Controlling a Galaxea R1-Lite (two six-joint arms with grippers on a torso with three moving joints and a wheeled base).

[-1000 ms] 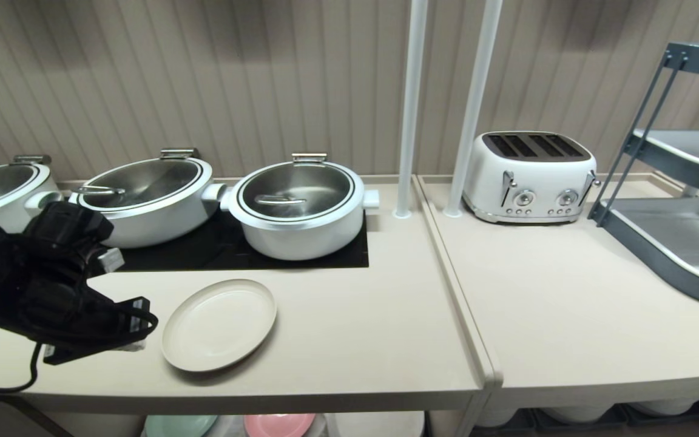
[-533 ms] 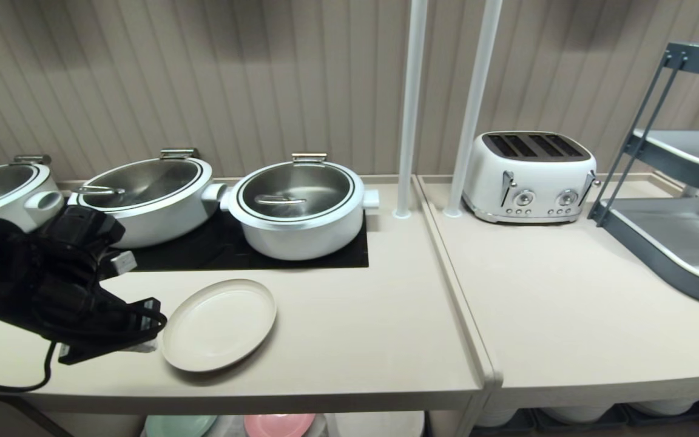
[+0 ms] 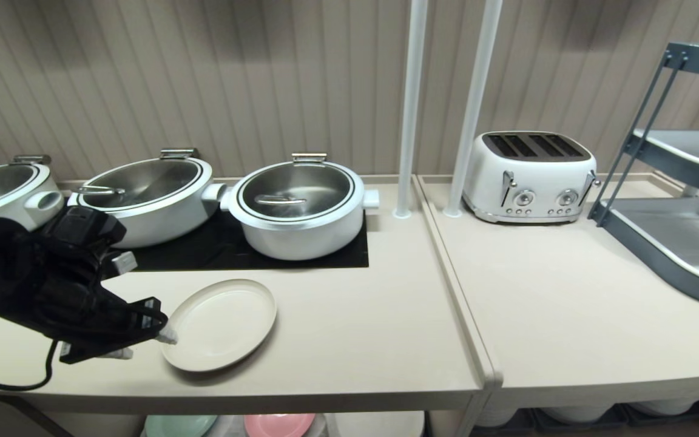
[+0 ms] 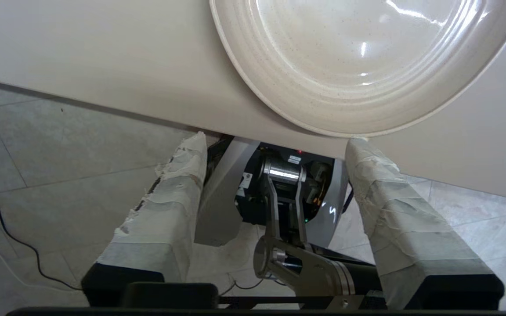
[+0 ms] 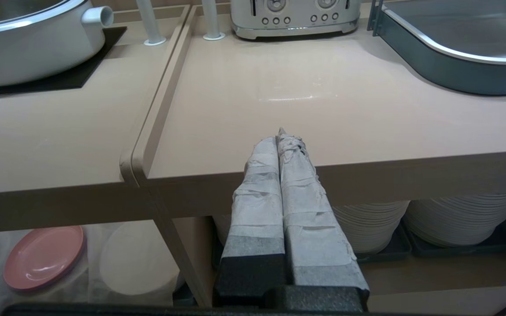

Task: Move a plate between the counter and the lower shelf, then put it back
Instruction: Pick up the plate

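The plate (image 3: pixel 219 325) lies flat on the counter (image 3: pixel 349 340), near its front edge, just in front of the black cooktop panel (image 3: pixel 228 249) and at about seven o'clock from the nearest white pot (image 3: pixel 298 209). The left gripper (image 3: pixel 143 343) sits at the plate's nine o'clock side, level with the worktop. Its taped fingers (image 4: pixel 169 206) stand apart with nothing between them; in the left wrist view one fingertip meets the plate's rim while the other sits beside the counter's front edge, off the plate.

Judged from this, the step in hand is the grasp approach for the first carry, from the counter down to the lower shelf (image 5: pixel 103 259), where a pink plate (image 5: pixel 44 259) and a covered round shape lie in the bay below. The plate is not yet held. The next move likely calls for sliding the spread fingers on so that the rim lies between them, then closing firmly on that thin edge before lifting, since a low rim gives little to hold.

The right gripper (image 5: pixel 281 138) is parked before the neighbouring plain worktop (image 5: pixel 323 114), its fingers pressed together and empty.
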